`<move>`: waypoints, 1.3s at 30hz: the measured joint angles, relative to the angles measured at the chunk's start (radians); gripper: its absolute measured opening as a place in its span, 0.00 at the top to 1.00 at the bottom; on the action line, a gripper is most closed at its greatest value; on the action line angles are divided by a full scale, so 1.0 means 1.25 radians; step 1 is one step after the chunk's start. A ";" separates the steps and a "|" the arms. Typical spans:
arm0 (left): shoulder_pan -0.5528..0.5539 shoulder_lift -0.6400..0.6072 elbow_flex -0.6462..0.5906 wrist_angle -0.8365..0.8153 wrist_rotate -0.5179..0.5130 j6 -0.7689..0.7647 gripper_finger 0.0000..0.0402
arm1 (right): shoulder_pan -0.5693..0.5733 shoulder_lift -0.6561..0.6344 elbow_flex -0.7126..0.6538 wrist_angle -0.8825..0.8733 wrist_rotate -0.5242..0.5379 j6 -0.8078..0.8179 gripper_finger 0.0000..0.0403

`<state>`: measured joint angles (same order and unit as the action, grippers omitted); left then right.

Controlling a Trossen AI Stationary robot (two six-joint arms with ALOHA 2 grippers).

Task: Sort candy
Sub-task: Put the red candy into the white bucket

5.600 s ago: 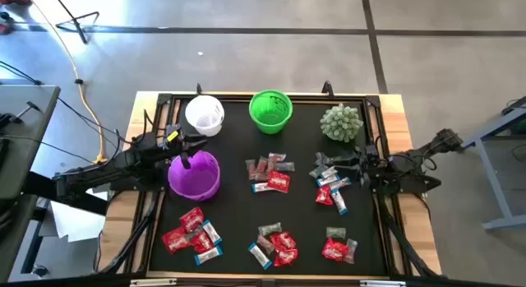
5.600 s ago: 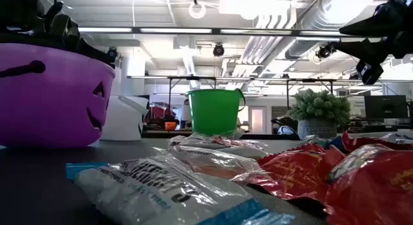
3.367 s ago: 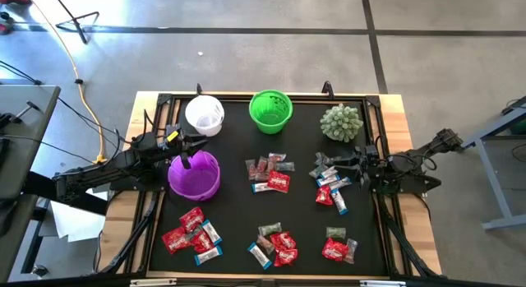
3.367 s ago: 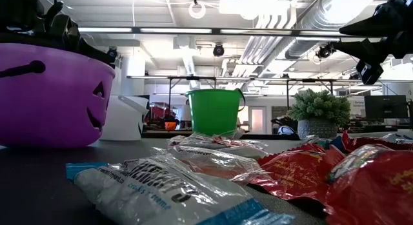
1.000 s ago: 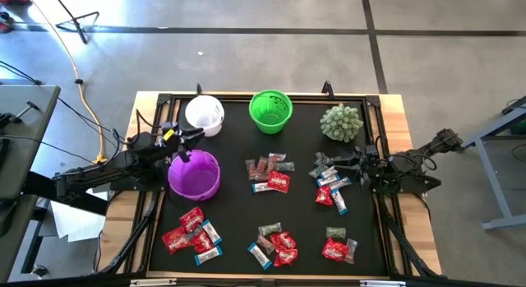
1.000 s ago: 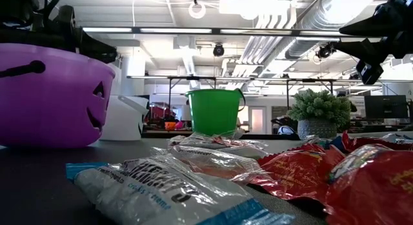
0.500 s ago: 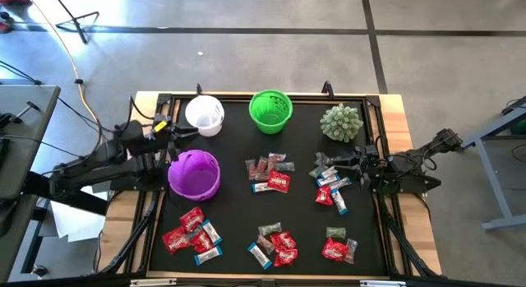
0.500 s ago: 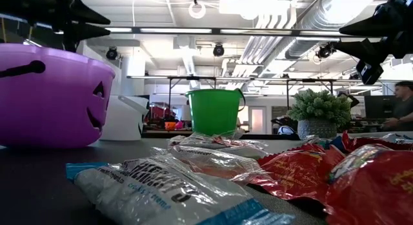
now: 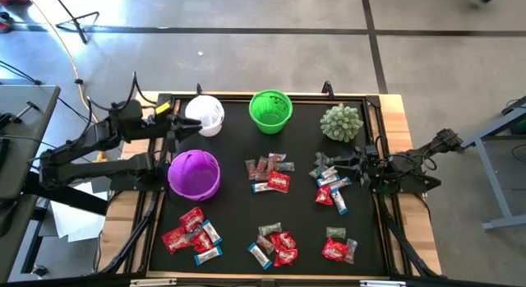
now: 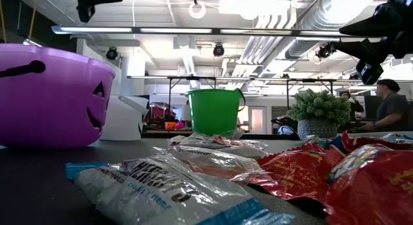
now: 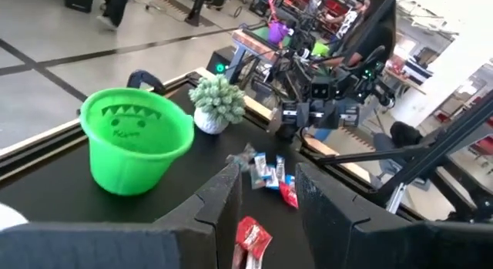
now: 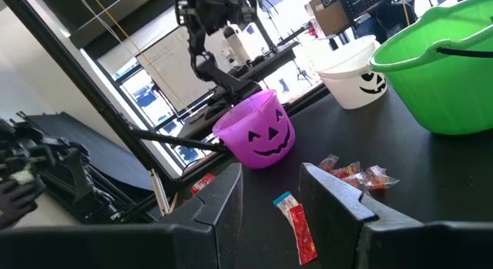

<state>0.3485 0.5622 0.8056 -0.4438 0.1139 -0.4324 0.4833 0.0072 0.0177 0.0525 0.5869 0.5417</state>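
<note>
On the black desk (image 9: 230, 205) the candy (image 9: 269, 173) lies in five loose heaps: one at the centre, one at the right (image 9: 330, 187) under the right arm, and three along the near edge, at the left (image 9: 192, 233), the middle (image 9: 274, 246) and the right (image 9: 339, 247). In the low view the nearest wrappers (image 10: 174, 186) fill the foreground, white and blue beside red ones (image 10: 361, 180). Three pails stand toward the far left of the desk: a purple pail (image 9: 195, 173) nearest, a white pail (image 9: 205, 114) behind it, and a green pail (image 9: 270, 110) to the right of the white one. A spiky pale-green plant (image 9: 341, 122) stands at the far right. The left pincer (image 9: 170, 111) is raised, just left of the white pail and behind the purple one, over the desk's left edge; its wrist view shows its fingers (image 11: 223, 193) parted by a moderate gap with nothing between them. The right pincer (image 9: 322, 167) hovers over the right-hand heap, clear of the wrappers in the low view (image 10: 368, 64); its fingers (image 12: 227, 193) likewise stand partly apart and empty. In the low view a person (image 10: 387, 102) shows in the room beyond the desk, at the right.
</note>
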 joint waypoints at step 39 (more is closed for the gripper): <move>-0.255 0.578 0.102 0.473 -0.103 -0.112 0.72 | 0.000 0.000 0.000 0.000 0.000 0.000 0.69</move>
<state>0.0296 1.2852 0.9333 0.1474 -0.0143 -0.5728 0.4834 0.0071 0.0174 0.0525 0.5869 0.5418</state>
